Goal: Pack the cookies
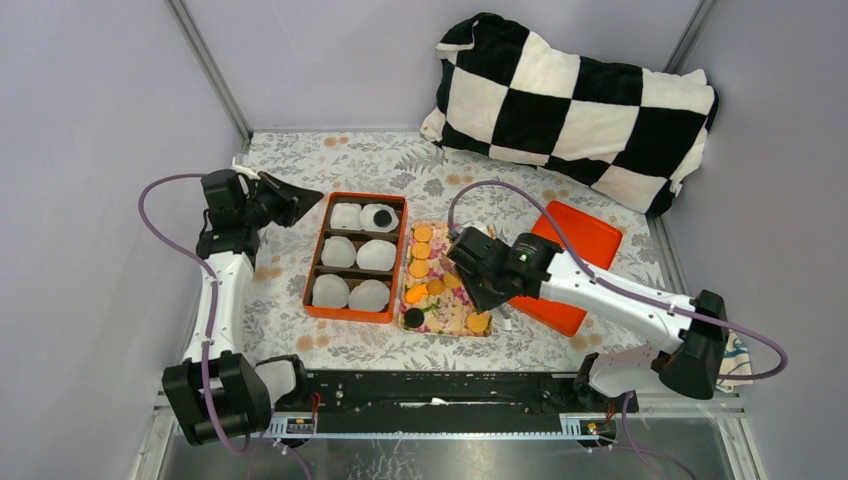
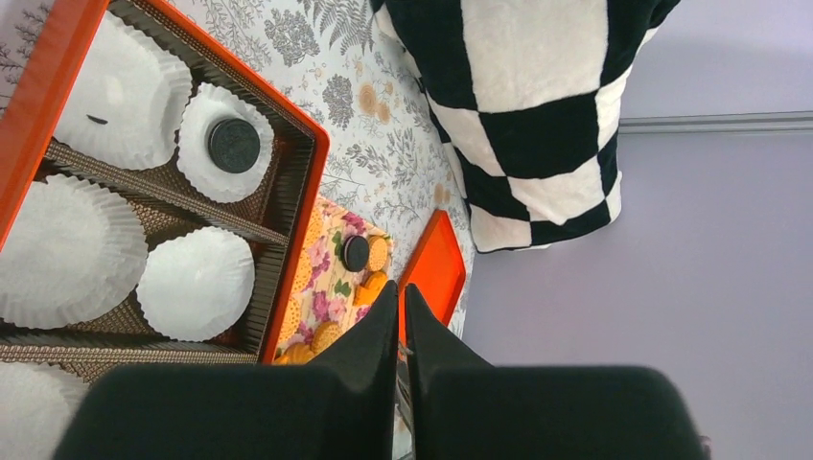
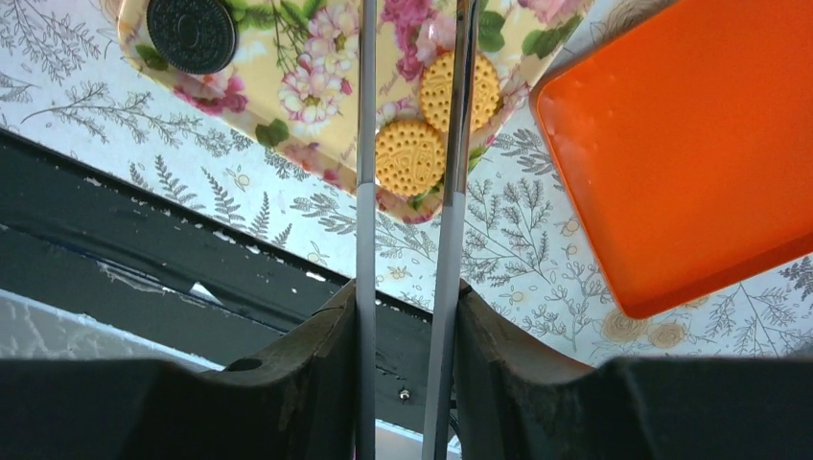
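Right gripper [image 1: 487,287]: fingers [image 3: 365,144] narrow gap apart, holding metal tongs. Tips cut off at wrist frame top, hidden under arm from above. Golden cookie [image 3: 410,158] shows between them, flat on floral tray [image 1: 445,310]. Other cookies [image 1: 420,268] on same tray. Left gripper [image 2: 401,292] pinched closed, empty, beside orange box [image 1: 345,316]. Black cookie [image 2: 234,145] in paper cup [image 2: 197,113], clearest in left wrist view. Orange lid [image 1: 585,240] right of tray.

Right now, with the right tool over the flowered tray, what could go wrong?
1. The golden cookie between the right tool's blades seems to touch a second cookie; closing might drag or crack that one.
2. Both lie near the tray rim, so a nudge could push one onto the tablecloth.
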{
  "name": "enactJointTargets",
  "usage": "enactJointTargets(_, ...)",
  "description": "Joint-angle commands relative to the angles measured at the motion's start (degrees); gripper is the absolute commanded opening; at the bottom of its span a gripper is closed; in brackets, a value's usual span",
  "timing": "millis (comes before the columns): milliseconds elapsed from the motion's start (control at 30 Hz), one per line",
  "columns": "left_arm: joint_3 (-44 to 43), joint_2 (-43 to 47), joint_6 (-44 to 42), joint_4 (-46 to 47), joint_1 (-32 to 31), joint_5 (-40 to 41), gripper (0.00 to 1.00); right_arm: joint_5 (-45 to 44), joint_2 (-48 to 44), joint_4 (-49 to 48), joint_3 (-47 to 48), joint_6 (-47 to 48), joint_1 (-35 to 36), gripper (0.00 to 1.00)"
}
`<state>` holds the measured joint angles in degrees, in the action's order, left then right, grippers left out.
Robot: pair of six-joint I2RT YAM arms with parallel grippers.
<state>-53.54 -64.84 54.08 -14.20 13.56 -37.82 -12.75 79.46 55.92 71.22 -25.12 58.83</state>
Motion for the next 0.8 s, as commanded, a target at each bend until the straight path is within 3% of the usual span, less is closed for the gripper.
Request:
enactJointTargets(0, 0.80, 2.21, -0.29, 0.79, 0.25, -1.84, 0.08, 2.81, -4.17, -0.38, -3.06, -1.32, 0.29, 0.41)
enactJointTargets(367, 2.78, 5.38, -1.48, -1.89, 0.21, -1.85, 0.08, 2.88, -3.92, -2.69, -11.61, -2.89, 4.26, 0.45)
enactJointTargets(767, 4.28, 5.45, -1.92, -1.65, 0.24, -2.25, 0.08, -1.30, 2.07, -6.85, -11.48, -2.56, 4.54, 0.48)
